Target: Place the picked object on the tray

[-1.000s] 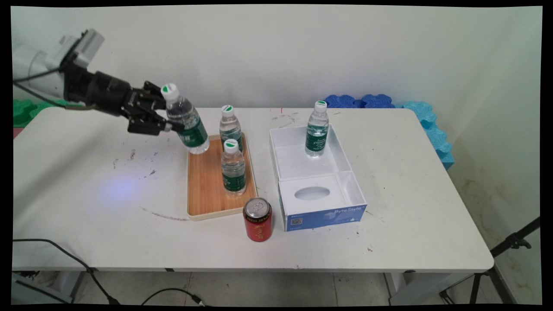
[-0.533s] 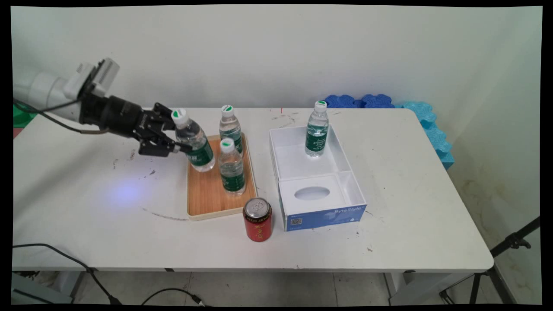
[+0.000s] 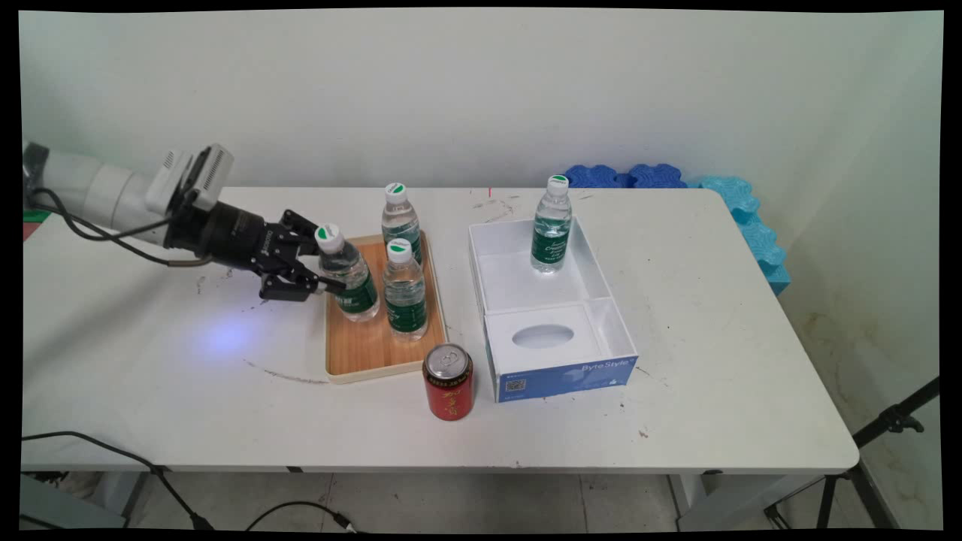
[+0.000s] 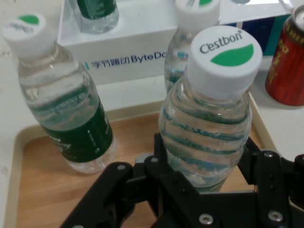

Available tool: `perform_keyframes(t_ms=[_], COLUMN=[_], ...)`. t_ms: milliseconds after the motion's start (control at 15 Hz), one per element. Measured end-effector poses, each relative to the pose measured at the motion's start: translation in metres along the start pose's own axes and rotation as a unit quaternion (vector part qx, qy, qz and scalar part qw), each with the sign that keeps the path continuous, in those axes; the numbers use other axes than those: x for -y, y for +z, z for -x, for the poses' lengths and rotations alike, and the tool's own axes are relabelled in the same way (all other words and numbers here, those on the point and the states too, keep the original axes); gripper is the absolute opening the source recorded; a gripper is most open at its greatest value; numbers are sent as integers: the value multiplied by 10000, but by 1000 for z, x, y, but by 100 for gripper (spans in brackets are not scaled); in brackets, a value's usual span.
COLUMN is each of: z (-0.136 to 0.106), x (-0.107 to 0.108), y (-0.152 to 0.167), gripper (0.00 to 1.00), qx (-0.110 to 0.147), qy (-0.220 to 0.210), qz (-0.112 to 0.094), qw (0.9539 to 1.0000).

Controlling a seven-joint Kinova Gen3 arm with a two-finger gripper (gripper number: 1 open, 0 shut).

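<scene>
Since 1 second ago I have brought the held bottle (image 3: 347,276) down and toward the near side, from tilted high over the tray's far left corner to low over the wooden tray (image 3: 361,349), where its base looks at or just above the wood; I cannot tell if it touches. The gripper (image 3: 325,272) is clenched on the bottle's body just under the shoulder, a finger on each side in the hand view.

It leans slightly, cap toward the arm. I judge it full of water, so fairly heavy for its size, with thin ribbed plastic walls that give under pressure and a smooth, somewhat slippery label. The ribbed clear band above the label looks the best hold.

2 more bottles stand upright on the tray: the nearer (image 3: 405,293) just beside the held one, the farther (image 3: 400,219) behind. A red can (image 3: 449,382) stands off the tray's near right corner, and a fourth bottle (image 3: 552,225) stands in the white box (image 3: 594,330) well apart.
</scene>
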Motion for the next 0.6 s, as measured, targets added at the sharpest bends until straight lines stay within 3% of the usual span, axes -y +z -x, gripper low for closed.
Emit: perform_keyframes(t_ms=[600], z=[18], x=[-11], y=[23], gripper=[0], qx=[-9], qy=[-237], qz=[-54], qw=[9997])
